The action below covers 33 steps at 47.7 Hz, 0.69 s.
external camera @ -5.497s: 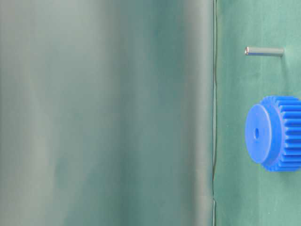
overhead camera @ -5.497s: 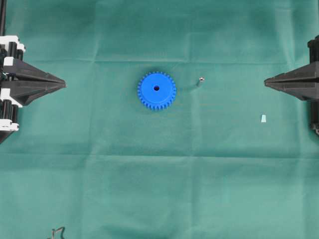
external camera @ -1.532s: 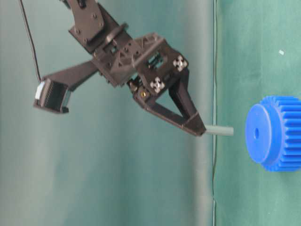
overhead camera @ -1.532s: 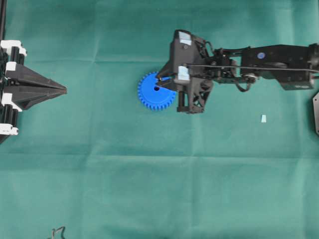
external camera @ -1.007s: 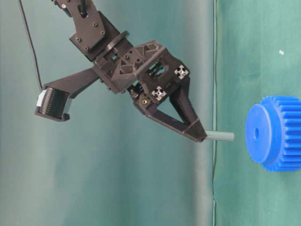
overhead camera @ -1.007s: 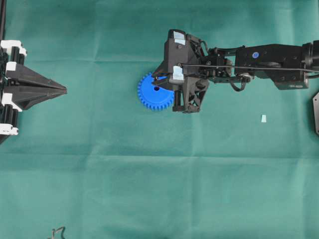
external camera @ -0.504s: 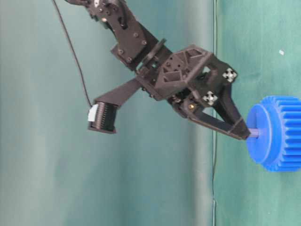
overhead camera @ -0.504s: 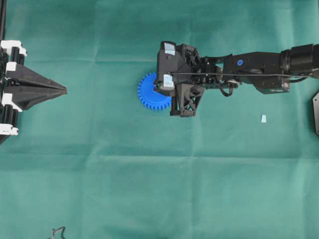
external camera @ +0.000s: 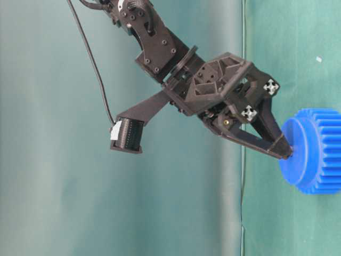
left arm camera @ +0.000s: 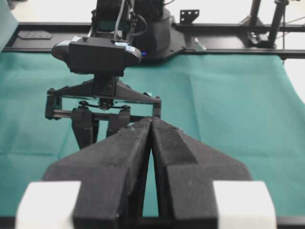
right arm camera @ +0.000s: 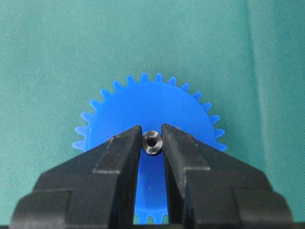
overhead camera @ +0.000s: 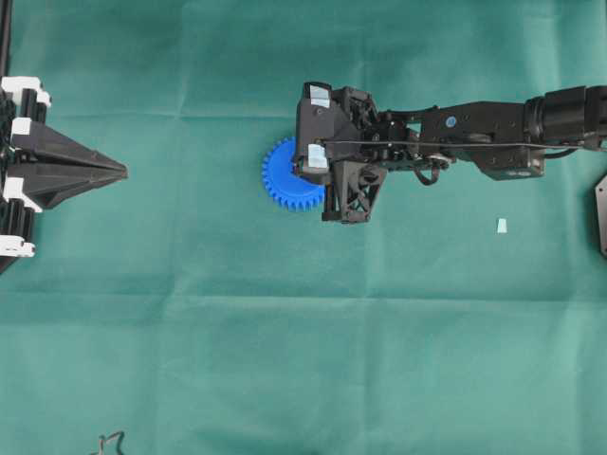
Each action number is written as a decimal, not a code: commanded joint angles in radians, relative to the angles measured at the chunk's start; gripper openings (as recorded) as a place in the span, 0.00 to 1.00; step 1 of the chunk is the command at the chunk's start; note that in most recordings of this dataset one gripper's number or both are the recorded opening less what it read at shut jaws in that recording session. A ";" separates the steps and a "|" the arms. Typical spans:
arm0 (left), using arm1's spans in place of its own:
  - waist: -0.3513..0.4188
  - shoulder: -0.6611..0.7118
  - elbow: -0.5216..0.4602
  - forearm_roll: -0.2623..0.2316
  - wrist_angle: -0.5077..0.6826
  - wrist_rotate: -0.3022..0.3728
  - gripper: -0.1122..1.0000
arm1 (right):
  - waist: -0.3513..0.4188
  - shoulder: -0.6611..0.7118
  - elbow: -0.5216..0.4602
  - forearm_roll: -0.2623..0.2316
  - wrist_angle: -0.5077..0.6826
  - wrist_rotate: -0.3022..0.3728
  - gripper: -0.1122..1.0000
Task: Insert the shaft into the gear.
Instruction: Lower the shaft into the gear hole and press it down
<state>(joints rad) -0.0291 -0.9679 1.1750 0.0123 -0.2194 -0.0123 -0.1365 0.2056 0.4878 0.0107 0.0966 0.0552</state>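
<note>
While the right gripper (right arm camera: 152,143) pinches the shaft (right arm camera: 152,142) between its two black fingers (right arm camera: 121,157), the pin's shiny round end sits right over the middle of the gear (right arm camera: 152,107). Seen from the side, the fingertips are down against the blue wheel's flat top and the pin is hidden behind them. From above, the gear (overhead camera: 283,180) lies on the green cloth (overhead camera: 285,332) near the middle, and the right gripper (overhead camera: 313,169) covers its three o'clock side. At nine o'clock, far away, the left gripper (overhead camera: 121,171) waits with its fingers (left arm camera: 128,148) pressed together, holding nothing.
</note>
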 commanded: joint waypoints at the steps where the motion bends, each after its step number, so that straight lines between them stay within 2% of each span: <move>1: -0.002 0.008 -0.028 0.003 -0.006 -0.002 0.10 | 0.003 -0.014 -0.005 0.002 -0.003 0.000 0.25; 14: -0.002 0.008 -0.029 0.003 -0.006 -0.002 0.10 | 0.003 -0.014 -0.005 0.003 -0.005 0.002 0.28; 17: -0.002 0.008 -0.029 0.003 -0.006 -0.002 0.10 | 0.002 -0.014 -0.005 0.003 -0.008 0.003 0.42; 22: -0.002 0.008 -0.028 0.003 -0.006 -0.002 0.10 | 0.003 -0.014 -0.005 0.003 -0.023 0.003 0.72; 26: -0.002 0.008 -0.028 0.003 -0.006 -0.002 0.10 | 0.002 -0.014 -0.005 0.003 -0.032 0.003 0.91; 29: -0.002 0.008 -0.028 0.003 -0.006 -0.002 0.10 | 0.003 -0.014 -0.005 0.003 -0.032 0.003 0.98; 33: -0.002 0.008 -0.029 0.003 -0.006 -0.002 0.10 | 0.002 -0.014 -0.005 0.003 -0.031 0.003 0.96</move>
<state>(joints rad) -0.0291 -0.9679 1.1750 0.0138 -0.2194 -0.0123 -0.1365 0.2071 0.4909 0.0107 0.0736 0.0552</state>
